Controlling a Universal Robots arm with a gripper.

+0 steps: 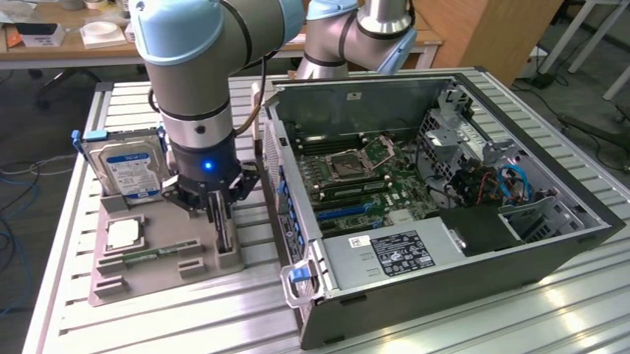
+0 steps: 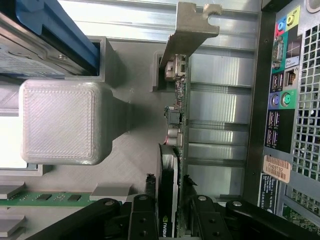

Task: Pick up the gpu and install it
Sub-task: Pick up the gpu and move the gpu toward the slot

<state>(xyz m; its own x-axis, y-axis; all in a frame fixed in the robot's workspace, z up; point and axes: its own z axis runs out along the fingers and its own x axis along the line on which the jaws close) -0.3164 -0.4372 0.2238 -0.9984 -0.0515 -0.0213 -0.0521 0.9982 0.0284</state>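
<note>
The gpu (image 1: 226, 237) stands on edge in a slot of the grey holder tray (image 1: 111, 289), to the exterior view's left of the open computer case (image 1: 551, 254). In the wrist view the gpu (image 2: 169, 160) shows edge-on, with its black shroud, green board and silver end bracket (image 2: 192, 30). My gripper (image 1: 218, 212) is lowered straight over it. The gripper (image 2: 170, 186) has one black fingertip (image 2: 150, 184) against the shroud face and the other against the board face. The card still sits in its slot.
On the same tray stand a blue-labelled hard drive (image 1: 123, 166), a CPU (image 1: 123, 234) and a RAM stick (image 1: 147, 257). The case lies open with its motherboard (image 1: 355, 177) exposed. Its rear port panel (image 2: 280, 100) is close beside the gpu.
</note>
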